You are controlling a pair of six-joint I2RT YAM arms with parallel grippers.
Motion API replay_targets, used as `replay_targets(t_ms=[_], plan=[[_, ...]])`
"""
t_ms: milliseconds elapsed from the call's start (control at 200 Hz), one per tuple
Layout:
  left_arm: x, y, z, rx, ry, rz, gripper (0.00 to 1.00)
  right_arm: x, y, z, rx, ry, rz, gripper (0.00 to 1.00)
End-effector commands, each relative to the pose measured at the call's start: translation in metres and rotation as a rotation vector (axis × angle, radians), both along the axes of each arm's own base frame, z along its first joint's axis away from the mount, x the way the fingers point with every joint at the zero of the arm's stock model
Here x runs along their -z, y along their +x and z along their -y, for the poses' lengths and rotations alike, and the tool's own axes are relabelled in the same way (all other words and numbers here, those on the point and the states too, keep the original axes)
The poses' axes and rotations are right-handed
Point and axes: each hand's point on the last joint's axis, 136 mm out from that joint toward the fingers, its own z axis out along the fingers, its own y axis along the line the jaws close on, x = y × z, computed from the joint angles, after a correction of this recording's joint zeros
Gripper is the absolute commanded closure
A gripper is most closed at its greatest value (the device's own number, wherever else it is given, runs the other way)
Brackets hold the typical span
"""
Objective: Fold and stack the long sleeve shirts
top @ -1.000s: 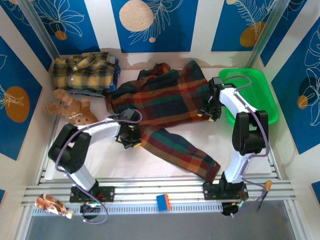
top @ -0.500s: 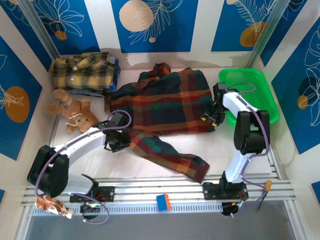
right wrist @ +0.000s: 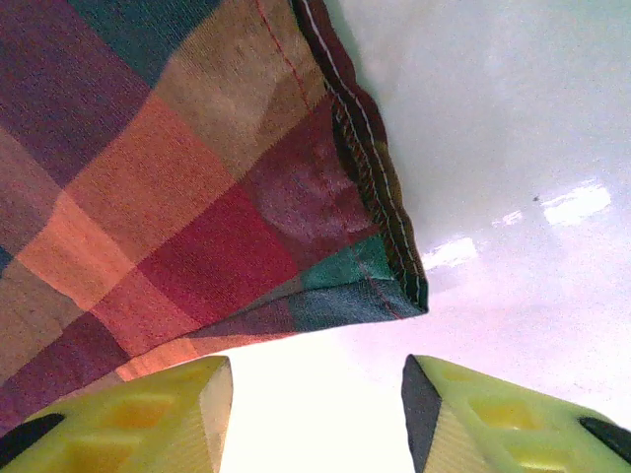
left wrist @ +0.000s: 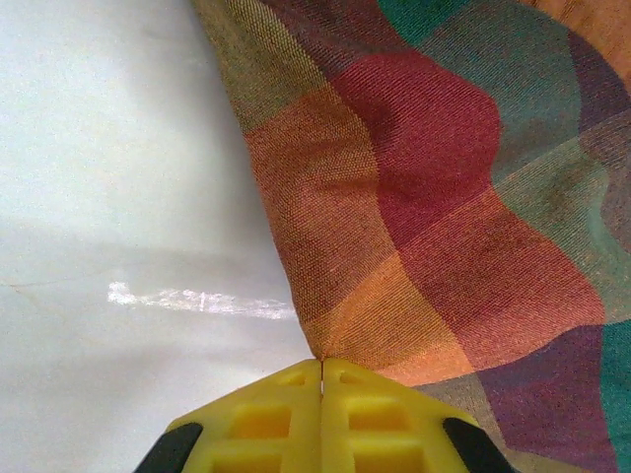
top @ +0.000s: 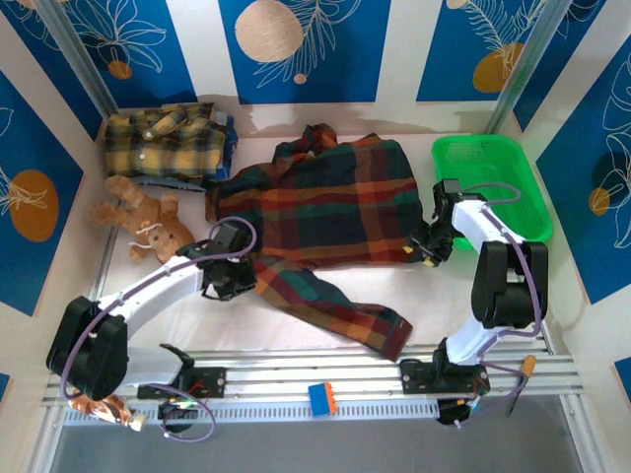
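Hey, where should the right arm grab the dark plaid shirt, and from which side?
The dark plaid shirt's stitched hem corner, on the green basket side. That corner lies free with bare table beyond, so the open right end effector should probably come in low from that side, straddling the edge.

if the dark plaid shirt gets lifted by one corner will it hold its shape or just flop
Probably floppy: the dark plaid shirt lies rumpled, and its cloth gathers to a point where the left pincer pinches it. Likely light, a thin woven fabric with a stitched hem. Its sleeve would probably trail on the table.
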Motion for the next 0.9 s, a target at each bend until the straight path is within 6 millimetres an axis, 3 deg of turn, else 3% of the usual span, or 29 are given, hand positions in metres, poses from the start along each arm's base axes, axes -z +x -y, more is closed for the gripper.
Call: replay_targets(t_ms=[0, 210, 535, 665, 895], plan=[[0.003, -0.007, -0.001, 0.026, -0.013, -0.017, 1.00, 0.014, -0.005, 0.004, 0.066, 0.021, -0.048, 0.50], [0.000, -0.008, -0.002, 0.038, -0.010, -0.009, 1.00, 0.024, -0.002, 0.001, 0.069, 0.014, -0.071, 0.51], [-0.004, -0.013, -0.006, 0.027, -0.007, -0.002, 1.00, 0.009, -0.031, 0.000, 0.044, -0.024, -0.093, 0.50], [0.001, -0.017, -0.007, 0.022, -0.011, -0.013, 1.00, 0.018, -0.038, 0.001, 0.056, -0.026, -0.112, 0.50], [-0.001, -0.017, -0.010, 0.010, -0.009, 0.004, 1.00, 0.037, -0.031, -0.003, 0.061, -0.013, -0.125, 0.50]])
